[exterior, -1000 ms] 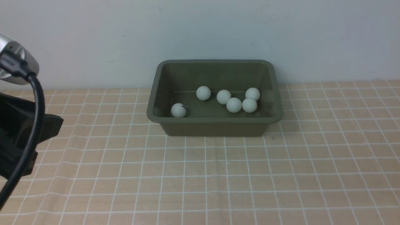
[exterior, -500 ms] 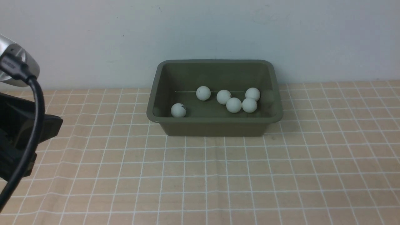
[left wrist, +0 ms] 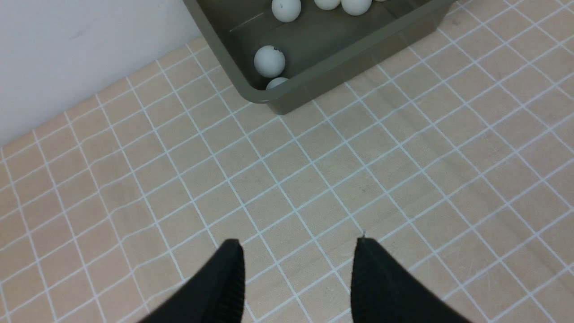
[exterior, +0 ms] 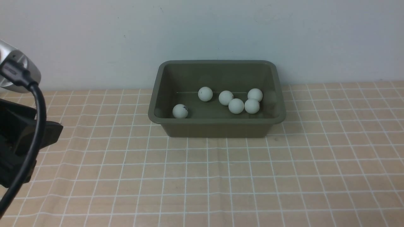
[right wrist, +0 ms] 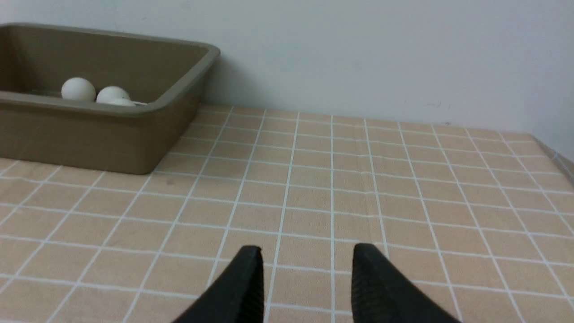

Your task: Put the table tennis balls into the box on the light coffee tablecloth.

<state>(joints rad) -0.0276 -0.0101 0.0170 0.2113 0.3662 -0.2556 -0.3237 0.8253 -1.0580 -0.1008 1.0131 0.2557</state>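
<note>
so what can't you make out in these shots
- Front view: the near wall of the box hides a seventh ball, seen only in the left wrist view, half behind the rim.
- Left wrist view: the picture edge cuts off the farther balls.
- Right wrist view: the picture edge cuts the box.

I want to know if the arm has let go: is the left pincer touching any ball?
Apart. The left wrist view shows the left pincer open above bare tablecloth, the balls away in the box.

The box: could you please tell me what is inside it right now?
The box holds six balls in the front view; the left wrist view shows a seventh against the near wall, partly hidden by the rim.
</note>
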